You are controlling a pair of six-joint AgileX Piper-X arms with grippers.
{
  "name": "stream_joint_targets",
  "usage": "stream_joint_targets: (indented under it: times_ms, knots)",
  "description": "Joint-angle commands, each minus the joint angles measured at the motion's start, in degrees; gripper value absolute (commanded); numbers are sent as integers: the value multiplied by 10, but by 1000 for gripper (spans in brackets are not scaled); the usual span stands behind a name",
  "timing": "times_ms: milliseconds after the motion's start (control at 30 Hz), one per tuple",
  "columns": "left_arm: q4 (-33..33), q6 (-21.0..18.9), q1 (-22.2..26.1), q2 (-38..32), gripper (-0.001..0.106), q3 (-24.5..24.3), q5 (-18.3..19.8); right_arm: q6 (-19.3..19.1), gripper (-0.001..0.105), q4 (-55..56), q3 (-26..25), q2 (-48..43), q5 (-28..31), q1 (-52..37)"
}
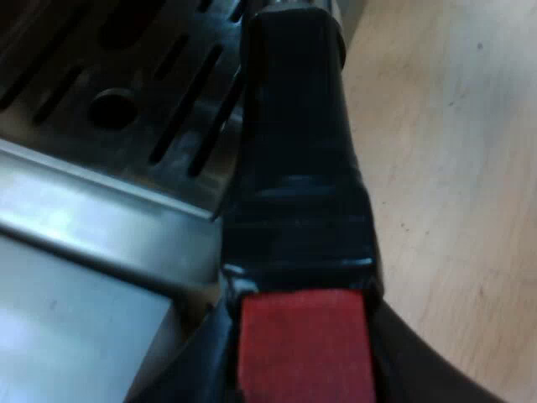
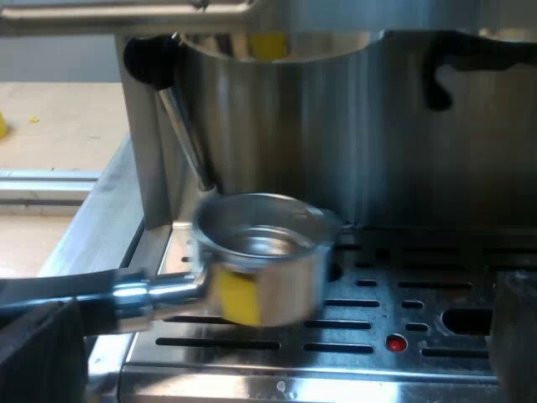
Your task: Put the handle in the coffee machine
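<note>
My left gripper (image 1: 304, 353) is shut on the holder's dark handle (image 1: 298, 168), close to its red end (image 1: 304, 344), with a black finger on each side. The handle runs out over the espresso machine's slotted drip tray (image 1: 126, 92). In the right wrist view the metal holder (image 2: 264, 256), marked with a yellow patch, hangs above the drip tray (image 2: 394, 323) and below the machine's round steel head (image 2: 277, 42), tilted slightly. My right gripper (image 2: 285, 353) stands open near the tray's front edge, nothing between its fingers (image 2: 513, 336).
A steam wand (image 2: 180, 126) with a black knob slants down beside the holder. The machine's steel front wall (image 2: 436, 151) rises behind the tray. Bare wooden table (image 1: 453, 168) lies beside the machine.
</note>
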Motion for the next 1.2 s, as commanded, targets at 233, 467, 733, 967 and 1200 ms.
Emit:
stream_joint_targets:
  times_ms: [233,467,733,967,1200]
  knots:
    - [-105,-69,-31,8,0,-6,65,-70,100,-103,-1,40,40,-1]
    - [-147,-90,-32,12,0,-6,73,-167,100,-195,-1,75,57,-6]
    - [-190,-111,-32,40,0,-6,72,-184,100,-269,-1,107,47,-13]
    - [-199,-111,-38,40,0,-6,83,-184,100,-271,-1,107,40,-13]
    - [-190,-113,-45,40,0,-8,71,-184,100,-271,-1,107,42,-13]
